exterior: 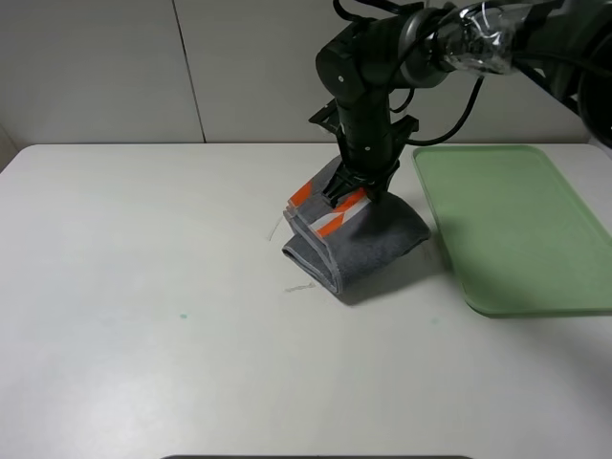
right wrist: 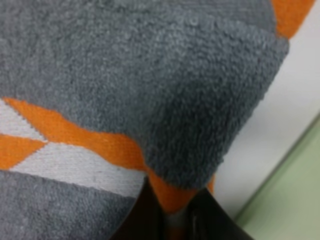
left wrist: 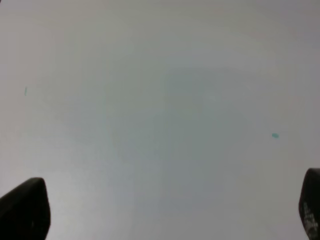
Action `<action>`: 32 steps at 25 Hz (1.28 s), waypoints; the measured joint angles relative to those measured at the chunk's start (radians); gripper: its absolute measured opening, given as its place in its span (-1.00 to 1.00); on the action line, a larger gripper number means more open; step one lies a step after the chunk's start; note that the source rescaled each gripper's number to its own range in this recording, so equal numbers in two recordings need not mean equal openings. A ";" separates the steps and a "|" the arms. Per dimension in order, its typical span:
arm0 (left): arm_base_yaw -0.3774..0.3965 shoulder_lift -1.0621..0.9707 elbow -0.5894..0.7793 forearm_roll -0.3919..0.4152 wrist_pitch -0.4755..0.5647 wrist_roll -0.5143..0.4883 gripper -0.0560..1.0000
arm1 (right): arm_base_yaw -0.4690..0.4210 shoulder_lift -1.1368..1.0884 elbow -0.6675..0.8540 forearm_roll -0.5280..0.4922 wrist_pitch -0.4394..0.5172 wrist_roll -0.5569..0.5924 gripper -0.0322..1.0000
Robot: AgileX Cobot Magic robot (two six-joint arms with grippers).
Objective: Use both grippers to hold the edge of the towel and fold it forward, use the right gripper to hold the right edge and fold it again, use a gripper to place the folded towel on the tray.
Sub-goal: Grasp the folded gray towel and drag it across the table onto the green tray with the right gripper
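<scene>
The dark grey towel hangs folded in a thick bundle over the white table, its orange-and-white band on top. My right gripper comes down from above and is shut on the banded upper layers. In the right wrist view the dark fingers pinch an orange corner of the towel. The stacked edges of the towel face the left. The pale green tray lies just right of the bundle, and a strip of the tray shows past the cloth. My left gripper hangs open over bare table, out of the high view.
Two short grey marks are on the table left of the towel. A small green speck marks the tabletop, and another speck shows under the left gripper. A pale wall stands behind the table.
</scene>
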 joint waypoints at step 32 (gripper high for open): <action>0.000 0.000 0.000 0.000 0.000 0.000 1.00 | -0.425 0.000 0.000 0.000 -0.003 0.000 -0.79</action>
